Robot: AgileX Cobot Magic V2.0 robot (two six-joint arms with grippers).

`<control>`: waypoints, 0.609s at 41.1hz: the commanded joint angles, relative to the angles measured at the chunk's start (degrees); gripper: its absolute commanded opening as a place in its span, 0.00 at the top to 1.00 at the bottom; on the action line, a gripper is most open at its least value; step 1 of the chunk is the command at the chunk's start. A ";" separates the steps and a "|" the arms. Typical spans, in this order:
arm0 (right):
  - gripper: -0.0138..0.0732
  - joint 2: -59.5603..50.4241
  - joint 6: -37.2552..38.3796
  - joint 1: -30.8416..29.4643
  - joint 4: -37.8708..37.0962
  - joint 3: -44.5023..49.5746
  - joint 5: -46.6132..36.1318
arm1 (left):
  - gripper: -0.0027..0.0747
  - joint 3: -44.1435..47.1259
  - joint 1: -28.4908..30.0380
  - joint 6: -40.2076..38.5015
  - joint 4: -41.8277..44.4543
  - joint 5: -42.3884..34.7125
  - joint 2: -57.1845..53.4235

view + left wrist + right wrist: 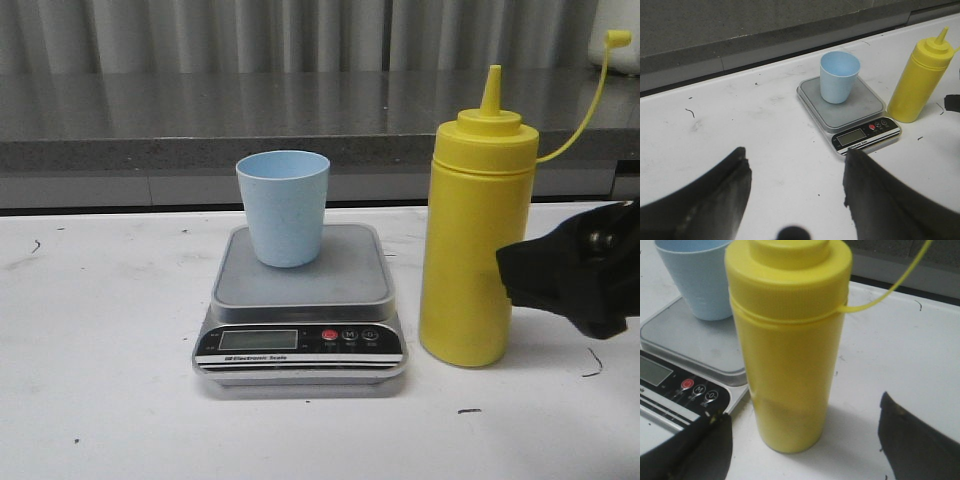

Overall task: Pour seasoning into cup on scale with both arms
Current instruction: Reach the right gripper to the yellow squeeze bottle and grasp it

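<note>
Yellow seasoning bottle (475, 230) stands upright on the table, just right of the scale (300, 310) carrying the cup (283, 205). Right gripper (805, 440) is nearest, jaws wide, bottle dead ahead between them, not touching. Left gripper (795, 192) part open, well back from scale. Nozzle cropped in right wrist view; LCD unreadable.

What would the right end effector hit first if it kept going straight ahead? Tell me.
Most likely the yellow seasoning bottle, standing upright between the open fingers of the right end effector and directly ahead; nothing shows between them.
</note>
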 commanded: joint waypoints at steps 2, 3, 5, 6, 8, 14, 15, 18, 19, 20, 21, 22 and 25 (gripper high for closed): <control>0.14 3.98 5.00 0.13 -5.62 -1.17 -13.43 | 0.44 -1.36 -0.29 -0.63 -0.04 -4.19 0.56; 0.14 5.25 5.78 0.13 -6.40 -1.17 -14.96 | 0.44 -1.36 -0.29 -0.63 -0.04 -4.19 0.56; 0.14 7.55 6.90 0.13 -7.26 -1.17 -18.56 | 0.44 -1.36 -0.29 -0.63 -0.04 -4.19 0.56; 0.14 8.58 7.04 0.13 -7.32 -1.17 -20.06 | 0.44 -1.36 -0.29 -0.63 -0.04 -4.19 0.56; 0.14 10.99 7.04 0.13 -7.32 -1.17 -23.34 | 0.44 -1.36 -0.29 -0.63 -0.04 -4.19 0.56; 0.14 17.84 7.04 0.06 -6.47 -1.17 -32.82 | 0.44 -1.36 -0.29 -0.63 -0.04 -4.19 0.56; 0.14 18.83 7.04 0.06 -6.24 -1.17 -34.18 | 0.44 -1.36 -0.29 -0.63 -0.04 -4.19 0.56; 0.14 22.15 7.04 0.06 -5.14 -1.99 -35.77 | 0.44 -1.36 -0.29 -0.63 -0.04 -4.19 0.56; 0.14 22.90 7.04 0.06 -4.78 -2.31 -35.60 | 0.44 -1.36 -0.29 -0.63 -0.04 -4.19 0.56; 0.14 23.89 7.04 0.06 -4.72 -2.79 -35.73 | 0.44 -1.36 -0.29 -0.63 -0.04 -4.19 0.56; 0.14 24.54 7.04 0.06 -4.72 -3.39 -35.74 | 0.44 -1.36 -0.29 -0.63 -0.04 -4.19 0.56; 0.14 25.39 7.04 0.06 -4.72 -3.89 -35.74 | 0.44 -1.36 -0.29 -0.63 -0.04 -4.19 0.56; 0.14 27.26 7.04 0.06 -4.72 -5.58 -35.74 | 0.44 -1.36 -0.29 -0.63 -0.04 -4.19 0.56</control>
